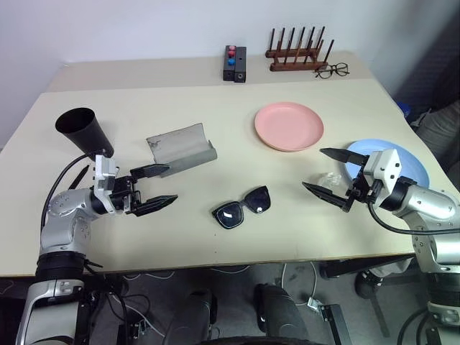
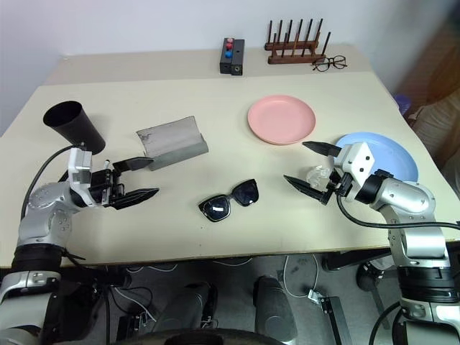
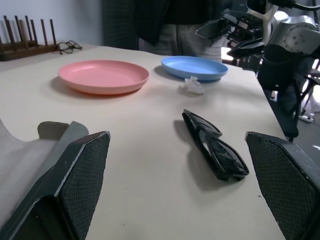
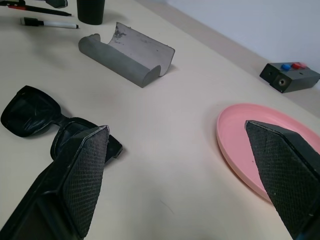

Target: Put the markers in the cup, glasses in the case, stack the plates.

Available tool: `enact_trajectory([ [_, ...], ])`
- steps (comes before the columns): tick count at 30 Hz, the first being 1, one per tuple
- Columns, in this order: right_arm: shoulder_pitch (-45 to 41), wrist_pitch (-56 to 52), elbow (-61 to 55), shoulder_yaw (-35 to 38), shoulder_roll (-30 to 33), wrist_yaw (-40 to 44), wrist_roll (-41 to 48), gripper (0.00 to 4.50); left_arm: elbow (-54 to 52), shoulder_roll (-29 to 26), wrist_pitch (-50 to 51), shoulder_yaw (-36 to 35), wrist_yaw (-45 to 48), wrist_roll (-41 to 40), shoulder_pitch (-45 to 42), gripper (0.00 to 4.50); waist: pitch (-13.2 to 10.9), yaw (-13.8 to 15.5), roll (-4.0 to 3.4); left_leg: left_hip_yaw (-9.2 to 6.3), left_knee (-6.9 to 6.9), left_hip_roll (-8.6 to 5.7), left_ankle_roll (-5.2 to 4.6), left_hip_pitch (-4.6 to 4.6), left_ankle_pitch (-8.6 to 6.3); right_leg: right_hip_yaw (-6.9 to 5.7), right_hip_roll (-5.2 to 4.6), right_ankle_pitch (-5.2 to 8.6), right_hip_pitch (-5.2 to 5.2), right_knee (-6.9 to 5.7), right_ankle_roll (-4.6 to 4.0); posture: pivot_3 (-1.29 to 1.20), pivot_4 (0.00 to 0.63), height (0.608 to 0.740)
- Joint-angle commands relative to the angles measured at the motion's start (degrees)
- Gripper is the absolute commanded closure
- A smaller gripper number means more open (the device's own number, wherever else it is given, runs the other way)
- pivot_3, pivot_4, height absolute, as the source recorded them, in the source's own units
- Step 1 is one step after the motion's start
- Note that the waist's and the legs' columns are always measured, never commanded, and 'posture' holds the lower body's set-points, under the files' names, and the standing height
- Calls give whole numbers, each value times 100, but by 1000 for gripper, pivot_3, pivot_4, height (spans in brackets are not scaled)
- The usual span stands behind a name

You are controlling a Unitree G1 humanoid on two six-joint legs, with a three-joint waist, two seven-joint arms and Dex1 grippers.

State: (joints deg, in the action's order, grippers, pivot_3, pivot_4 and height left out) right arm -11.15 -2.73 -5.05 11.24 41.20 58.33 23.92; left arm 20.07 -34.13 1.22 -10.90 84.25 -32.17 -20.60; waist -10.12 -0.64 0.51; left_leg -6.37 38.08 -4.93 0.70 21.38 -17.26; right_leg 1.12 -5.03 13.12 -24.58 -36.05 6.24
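— While looking over the table (image 1: 180,237), where to find the sunglasses (image 1: 242,207)?
— Near the middle of the front part, folded, lenses up. Lying between both grippers, touching neither.
— And the left gripper (image 1: 157,188)?
— Hovering at about 9 o'clock from the sunglasses, fingers spread wide, holding nothing. Pointing toward the right, just in front of the case (image 1: 182,149).
— State of the case?
— Grey, open, lid standing up, nothing inside. At about 10 o'clock from the sunglasses.
— Right gripper (image 1: 322,172)?
— Also wide open and empty, at 3 o'clock from the sunglasses, pointing to the left. Just beside a small crumpled piece of clear plastic (image 3: 192,85).
— Plates?
— Not stacked. Pink plate (image 1: 289,126) at 1 o'clock from the sunglasses; blue plate (image 1: 413,169) further to 3 o'clock, partly behind the right arm. Apart from each other.
— Cup and markers?
— Black cup (image 1: 85,131) at the far left, upright. Markers (image 4: 48,23) lying on the table close to the cup, not in it; seen from the right wrist, one with white body, another black.
— Anything at 12 o'clock?
— Small black box (image 1: 234,63), wooden rack (image 1: 296,52), thin spectacles (image 1: 332,70) at the back edge.
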Motion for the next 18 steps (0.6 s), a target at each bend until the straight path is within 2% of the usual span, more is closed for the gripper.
enact_trajectory([
  [1, -135, 0, -255, 73, 5, -45, 118, 56, -153, -119, -31, -137, -11, -47, 8, 0, 0, 3, 0, 0, 0, 0, 0, 0, 0, 0, 0, 0, 0, 0, 0, 0, 150, 740],
  [14, -896, 6, 20, -412, -375, -9, 75, 56, -174, -425, 199, -479, -325, -132, 62, 0, 0, -9, 0, -1, 0, 0, 0, 0, 0, 0, 1, 0, -2, -1, 0, 0, 150, 740],
  [18, -1555, 29, 333, -765, -792, 48, 47, 56, -436, -666, 496, -971, -1113, -160, 368, 0, -1, -35, -1, 2, -1, 4, 1, 1, 0, 6, 1, 0, -8, -3, 0, 0, 150, 740],
])
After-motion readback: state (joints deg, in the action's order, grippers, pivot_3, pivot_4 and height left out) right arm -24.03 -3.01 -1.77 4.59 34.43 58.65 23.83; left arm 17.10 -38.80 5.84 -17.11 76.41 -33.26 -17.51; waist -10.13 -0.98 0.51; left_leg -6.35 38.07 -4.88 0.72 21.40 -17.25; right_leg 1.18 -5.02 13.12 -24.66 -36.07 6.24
